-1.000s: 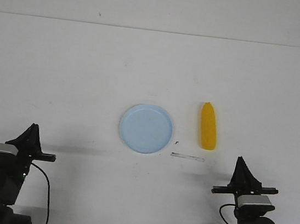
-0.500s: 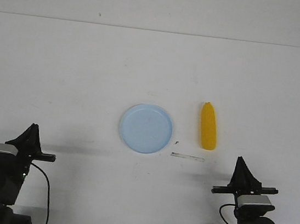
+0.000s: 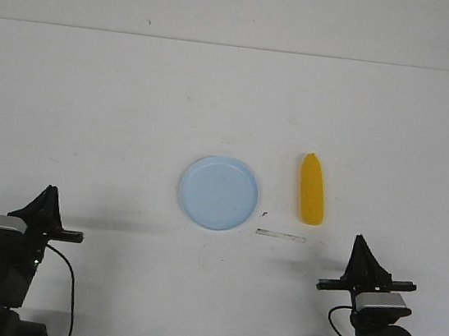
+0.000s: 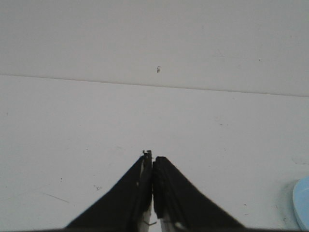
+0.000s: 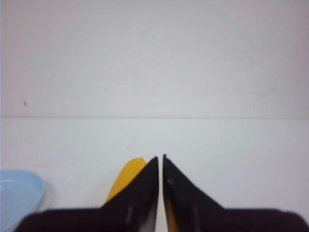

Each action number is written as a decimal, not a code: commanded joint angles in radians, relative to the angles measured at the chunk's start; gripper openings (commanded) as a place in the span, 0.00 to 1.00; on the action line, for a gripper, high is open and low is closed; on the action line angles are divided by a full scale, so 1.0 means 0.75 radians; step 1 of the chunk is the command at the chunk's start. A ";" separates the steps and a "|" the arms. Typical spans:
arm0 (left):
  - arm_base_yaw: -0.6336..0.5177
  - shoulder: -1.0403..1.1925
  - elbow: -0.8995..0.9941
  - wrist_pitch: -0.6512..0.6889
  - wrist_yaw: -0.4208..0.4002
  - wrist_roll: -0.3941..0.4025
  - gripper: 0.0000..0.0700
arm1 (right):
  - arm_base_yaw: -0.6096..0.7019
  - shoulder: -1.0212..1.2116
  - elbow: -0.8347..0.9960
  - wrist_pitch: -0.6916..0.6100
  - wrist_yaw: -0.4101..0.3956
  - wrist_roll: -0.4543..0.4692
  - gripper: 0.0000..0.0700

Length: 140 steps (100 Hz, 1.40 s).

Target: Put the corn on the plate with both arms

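Note:
The yellow corn (image 3: 311, 200) lies on the white table right of the pale blue plate (image 3: 218, 193), lengthwise away from me, tapered end far. The plate is bare. My left gripper (image 3: 49, 195) rests shut and empty at the near left, far from both. My right gripper (image 3: 359, 242) rests shut and empty at the near right, just short of the corn. In the right wrist view the corn (image 5: 126, 178) shows behind the shut right gripper (image 5: 160, 158), and the plate's edge (image 5: 19, 193) is at the side. The left wrist view shows the shut left gripper (image 4: 152, 159) and a sliver of plate (image 4: 302, 203).
A thin pale strip (image 3: 280, 236) lies on the table between the plate and my right gripper, with a small dark speck (image 3: 264, 215) by it. The table's far edge (image 3: 240, 47) meets a white wall.

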 commanded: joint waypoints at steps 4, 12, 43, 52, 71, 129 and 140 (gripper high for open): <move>-0.001 -0.001 0.011 0.012 0.001 -0.003 0.00 | 0.003 0.002 -0.001 0.041 -0.011 0.055 0.02; -0.001 -0.001 0.011 0.012 0.001 -0.003 0.00 | 0.013 0.002 0.004 0.072 -0.078 0.065 0.01; -0.001 -0.001 0.011 0.012 0.001 -0.003 0.00 | 0.053 0.031 0.148 -0.129 -0.098 0.034 0.01; -0.001 -0.001 0.011 0.013 0.001 -0.003 0.00 | 0.066 0.085 0.200 -0.158 -0.105 -0.032 0.01; -0.001 -0.001 0.011 0.012 0.001 -0.003 0.00 | 0.090 0.307 0.325 -0.197 -0.067 -0.110 0.01; -0.001 -0.001 0.011 0.012 0.001 -0.004 0.00 | 0.172 1.169 0.871 -0.333 -0.043 0.031 0.01; -0.001 -0.001 0.011 0.012 0.001 -0.003 0.00 | 0.170 1.335 1.019 -0.514 -0.087 0.108 0.01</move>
